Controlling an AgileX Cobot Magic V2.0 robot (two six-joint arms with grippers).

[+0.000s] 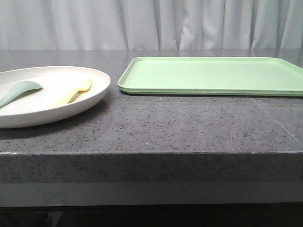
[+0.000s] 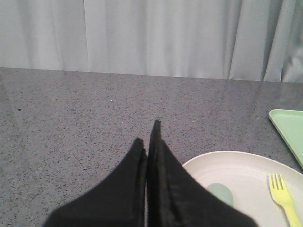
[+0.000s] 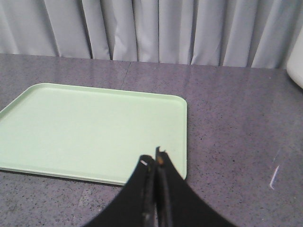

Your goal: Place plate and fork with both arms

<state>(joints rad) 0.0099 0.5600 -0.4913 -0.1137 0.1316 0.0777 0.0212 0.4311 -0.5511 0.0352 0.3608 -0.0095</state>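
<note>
Stretching across all three views: a dark speckled stone countertop (image 1: 189, 127) with a thick front edge, backed by pale grey pleated curtains (image 1: 151, 23). Lying flat toward the right rear of it, a rectangular light-green tray (image 1: 213, 75) with rounded corners and a low rim, bare inside. Resting at the left, just beside the tray but apart from it, the cream-white plate (image 1: 97, 90), cut off by the frame edge in the front view. Lying inside the plate, the pale yellow fork (image 1: 73, 93), tines pointing toward the tray, and next to it a grey-green spoon (image 1: 19, 91), the two not touching.

Missing from the front view: both arms. Seen only through the left wrist camera, the left gripper (image 2: 150, 137), black fingers pressed together on nothing, hovering beside the plate's rim with the spoon bowl and fork tines just past it. Seen only through the right wrist camera, the right gripper (image 3: 155, 158), likewise closed and empty, poised over the tray's near corner.
</note>
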